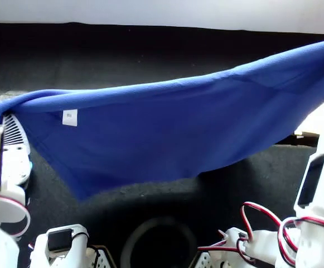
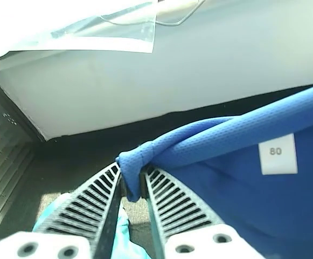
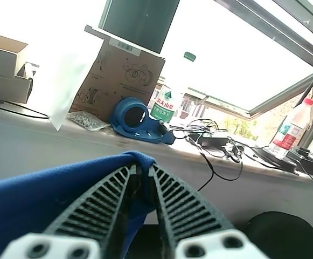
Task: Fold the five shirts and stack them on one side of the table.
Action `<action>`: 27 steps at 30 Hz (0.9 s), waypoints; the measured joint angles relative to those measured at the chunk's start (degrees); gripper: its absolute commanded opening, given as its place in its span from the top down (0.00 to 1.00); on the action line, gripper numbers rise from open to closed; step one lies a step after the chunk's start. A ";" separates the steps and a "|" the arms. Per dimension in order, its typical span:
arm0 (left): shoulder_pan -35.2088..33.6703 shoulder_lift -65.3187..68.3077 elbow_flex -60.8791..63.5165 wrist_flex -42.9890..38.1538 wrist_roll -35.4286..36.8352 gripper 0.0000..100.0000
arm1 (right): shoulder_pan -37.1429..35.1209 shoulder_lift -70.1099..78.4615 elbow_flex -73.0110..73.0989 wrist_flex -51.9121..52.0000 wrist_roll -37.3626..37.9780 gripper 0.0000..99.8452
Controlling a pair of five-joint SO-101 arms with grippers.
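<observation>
So this looks like the spread-it-out step, before any real folding. The blue shirt is up in the air, off the dark worktop, pulled tight between the two arms like a banner.

The left gripper is clenched on a bunched wad of fabric at the shirt's left end. The right gripper is pinched down on the other end, with blue cloth poking out between its fingers. Both are grasping the shirt, neither released.

Orientation: the long axis runs left to right across the scene. In the high view the taut top edge climbs from the left end up toward the far right. The rest of the cloth hangs below that edge and sags to a drooping corner on the near-left side. The little white tag sits close to the left end, facing the overhead camera.

My guess for the next move: both arms need to come down together and keep that edge stretched, so the shirt lands flat on the worktop. The hanging corner will probably touch first, so dragging it a bit as it lands should help stop it from folding under. If one end drops early or a pinch slips, it'll just crumple into a heap. I can't see any finished stack, so I'd say it's early going.
</observation>
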 measured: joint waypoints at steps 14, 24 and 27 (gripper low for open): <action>0.00 -3.25 0.44 -0.79 0.00 0.99 | 0.26 -8.44 -0.09 -6.51 0.00 0.99; 0.00 -3.69 0.44 -0.70 0.00 0.99 | 0.44 -10.55 -0.18 -6.68 0.00 0.99; 0.00 -4.75 0.44 -0.70 0.00 0.99 | 0.44 -12.31 -0.53 -6.68 0.00 0.99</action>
